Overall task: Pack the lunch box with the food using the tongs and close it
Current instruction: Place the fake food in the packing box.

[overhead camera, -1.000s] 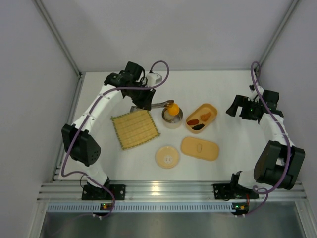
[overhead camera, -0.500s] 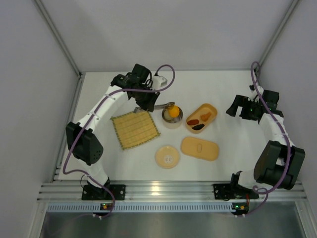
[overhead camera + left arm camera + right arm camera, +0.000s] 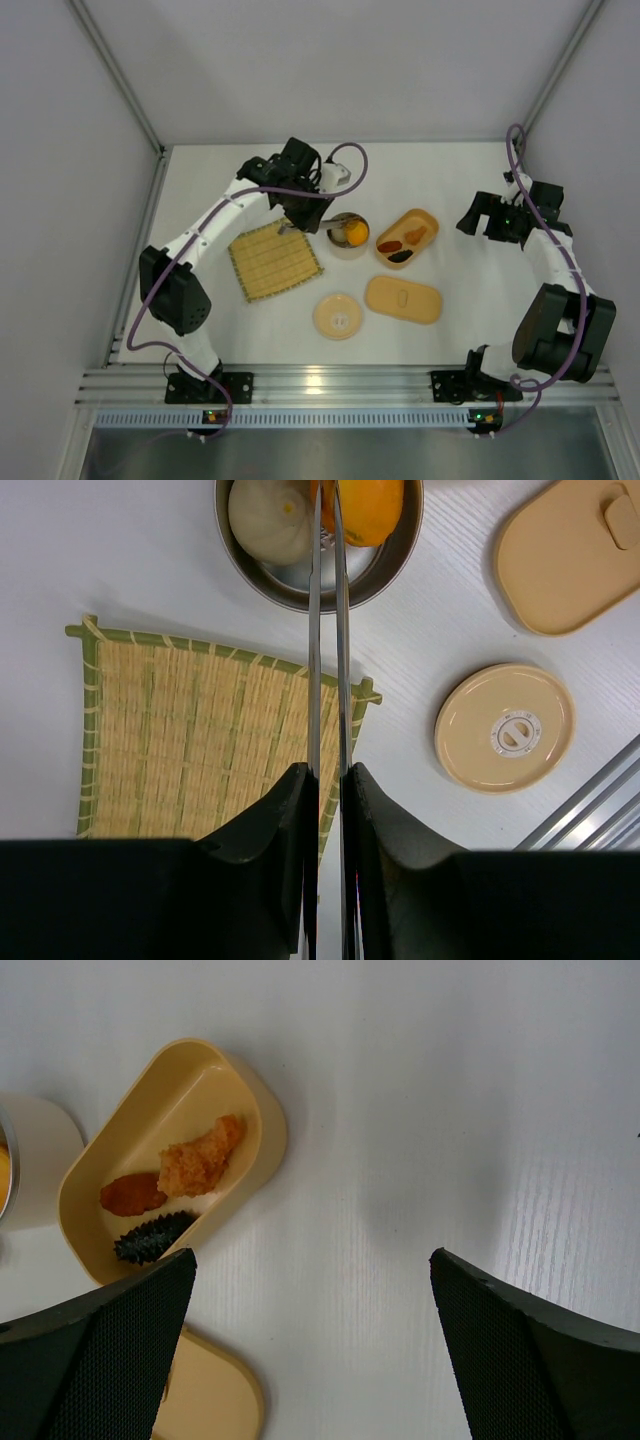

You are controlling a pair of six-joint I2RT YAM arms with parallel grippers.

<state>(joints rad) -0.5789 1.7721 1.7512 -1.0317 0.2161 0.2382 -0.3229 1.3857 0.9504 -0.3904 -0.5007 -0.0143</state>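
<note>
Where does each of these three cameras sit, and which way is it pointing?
Top: fixed above and behind, looking down on the table; left arm and right arm show.
Left wrist: on that arm, looking down the tongs, held in the left pincer, to the steel bowl and bamboo mat.
Right wrist: on that arm, looking down at the lunch box; open right pincer shows.
Shared: both wrist views catch the lunch box lid.

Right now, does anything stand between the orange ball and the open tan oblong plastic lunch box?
Only the wall of the round metal bowl holding the orange ball; beyond it, bare white table. The flat tan lid lies clear.
</note>
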